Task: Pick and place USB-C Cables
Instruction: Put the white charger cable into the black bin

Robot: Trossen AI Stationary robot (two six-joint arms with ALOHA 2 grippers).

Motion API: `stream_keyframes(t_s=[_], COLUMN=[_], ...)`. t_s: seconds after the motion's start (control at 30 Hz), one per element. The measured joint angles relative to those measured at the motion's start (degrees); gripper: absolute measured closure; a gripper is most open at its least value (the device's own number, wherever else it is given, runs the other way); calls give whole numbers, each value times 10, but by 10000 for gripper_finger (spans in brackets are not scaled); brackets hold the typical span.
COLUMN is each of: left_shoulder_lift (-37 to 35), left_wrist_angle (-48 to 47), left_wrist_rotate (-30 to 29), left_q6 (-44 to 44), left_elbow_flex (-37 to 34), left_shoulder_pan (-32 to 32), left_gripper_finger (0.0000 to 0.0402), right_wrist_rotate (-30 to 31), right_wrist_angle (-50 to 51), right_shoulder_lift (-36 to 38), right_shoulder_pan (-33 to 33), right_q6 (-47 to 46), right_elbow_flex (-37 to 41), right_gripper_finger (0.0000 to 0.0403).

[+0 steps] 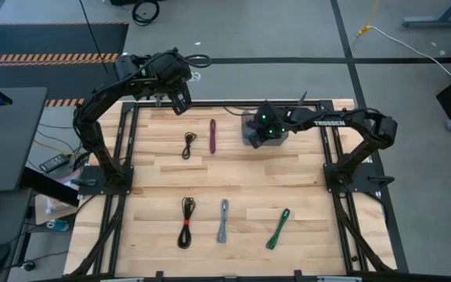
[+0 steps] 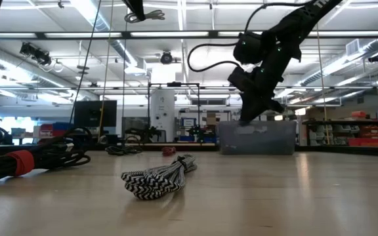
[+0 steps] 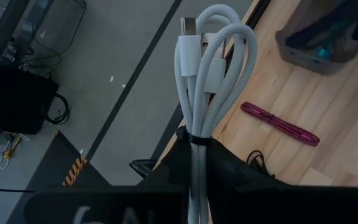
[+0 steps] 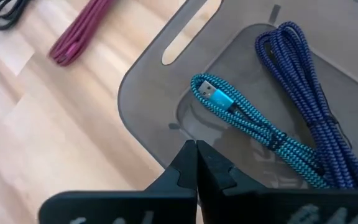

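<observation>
USB-C cables lie in two places: a teal cable (image 4: 253, 124) and a purple cable (image 4: 309, 93) rest side by side inside the grey bin (image 4: 148, 93), and the others lie spread out on the tabletop (image 1: 304, 180). The right end effector (image 4: 196, 149) hangs over the bin's edge, pressed together and empty. The left end effector (image 3: 197, 155) is clamped on a white cable (image 3: 207, 68) above the tabletop's far edge.
</observation>
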State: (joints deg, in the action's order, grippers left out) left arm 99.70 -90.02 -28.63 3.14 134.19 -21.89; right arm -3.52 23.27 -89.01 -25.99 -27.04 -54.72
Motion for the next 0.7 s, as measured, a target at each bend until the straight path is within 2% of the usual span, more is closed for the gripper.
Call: stream_keyframes(t_s=[0.5, 0.6, 0.7], left_shoulder_lift=[0, 0, 0], left_wrist_angle=[0, 0, 0], left_wrist_rotate=[0, 0, 7], left_q6=[-8, -7, -8], left_elbow_flex=[0, 0, 0], left_shoulder_pan=[0, 0, 0], left_gripper_finger=[375, 375, 375], right_wrist_rotate=[43, 64, 54], right_wrist_angle=[-79, -76, -69], right_shoulder_lift=[0, 0, 0], right_shoulder_pan=[117, 112, 71], right_q6=[-85, -58, -41], right_elbow_flex=[0, 0, 1], right_gripper_finger=[403, 403, 403])
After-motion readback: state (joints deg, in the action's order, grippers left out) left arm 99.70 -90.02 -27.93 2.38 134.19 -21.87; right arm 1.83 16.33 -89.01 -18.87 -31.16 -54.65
